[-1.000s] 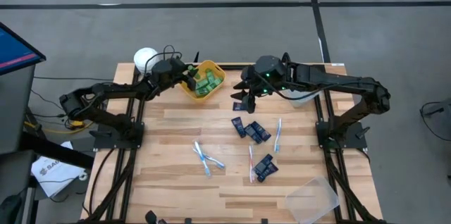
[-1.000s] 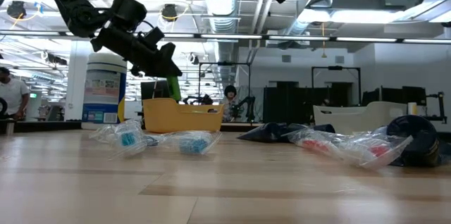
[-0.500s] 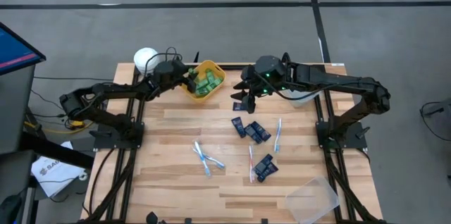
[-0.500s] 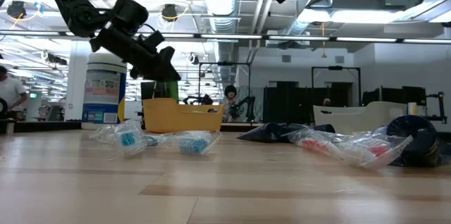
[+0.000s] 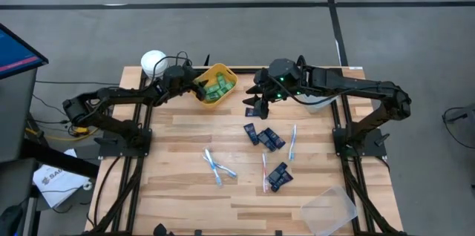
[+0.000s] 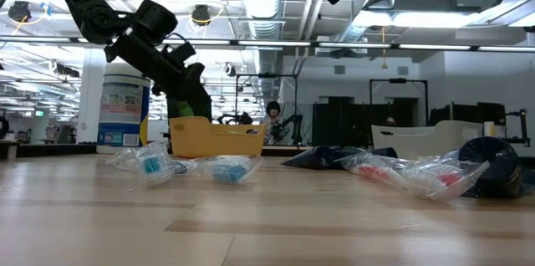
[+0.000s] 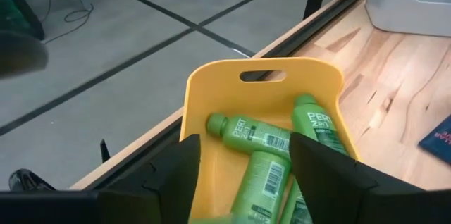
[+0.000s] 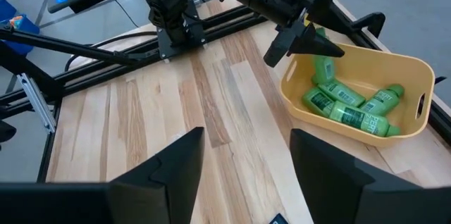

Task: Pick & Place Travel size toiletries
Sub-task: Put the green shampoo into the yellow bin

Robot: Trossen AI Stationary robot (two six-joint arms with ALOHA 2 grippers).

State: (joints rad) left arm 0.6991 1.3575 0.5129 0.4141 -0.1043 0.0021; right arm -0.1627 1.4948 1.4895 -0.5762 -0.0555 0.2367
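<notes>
The yellow bin (image 5: 215, 85) stands at the table's far edge with several green bottles (image 7: 257, 143) lying in it. My left gripper (image 5: 195, 86) hovers open over the bin's left rim, tipped down into it. A green bottle (image 8: 325, 46) shows right at its fingertips. Navy tubes (image 5: 263, 136) and white toothbrushes (image 5: 217, 165) lie flat mid-table. My right gripper (image 5: 258, 104) hangs open high above the table, right of the bin and far of the tubes. My left gripper (image 7: 243, 175) stands with spread fingers over the bin's inside. A green blur (image 7: 211, 218) shows between the fingers at the picture's edge, and I cannot tell whether they touch that bottle.
The white-lidded canister (image 5: 152, 61) stands left of the bin, behind my left arm. A pale bin (image 5: 320, 99) sits under my right arm at the far right. A clear bin (image 5: 330, 208) lies at the near right corner. Bare wood lies left of the toothbrushes.
My left gripper has tipped further down toward the yellow bin. The green bottle that showed below its fingers in the low view no longer shows there. My right arm has kept still.
</notes>
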